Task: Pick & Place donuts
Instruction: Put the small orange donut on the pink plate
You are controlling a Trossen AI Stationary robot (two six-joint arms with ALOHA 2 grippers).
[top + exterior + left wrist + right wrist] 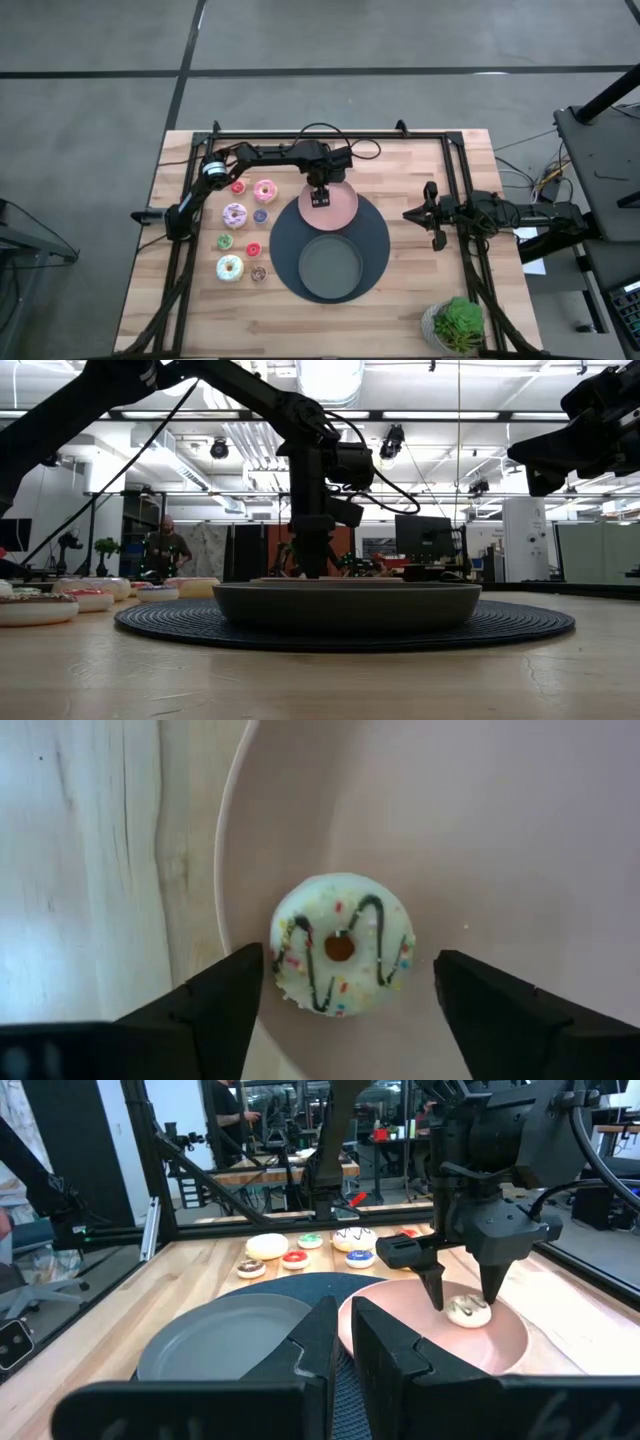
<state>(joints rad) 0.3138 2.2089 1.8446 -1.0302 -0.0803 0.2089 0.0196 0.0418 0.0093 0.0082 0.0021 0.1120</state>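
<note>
A white sprinkled donut (342, 956) with dark drizzle lies flat on the round pink plate (500, 840), near its rim. My left gripper (350, 970) is open just above it, one finger on either side, and touches nothing; it also shows in the high view (320, 197). Other donuts lie on the table's left part: a pink one (265, 190), a lilac one (235, 214), a pale one (229, 267), and several tiny ones, such as a red one (238, 186) and a green one (225, 241). My right gripper (433, 215) is shut and empty at the table's right.
A dark grey plate (330, 268) sits on a round dark mat (375, 245), just nearer than the pink plate. A potted plant (458, 322) stands at the near right corner. A dark frame (455, 170) runs along the table's edges. People show in the room behind.
</note>
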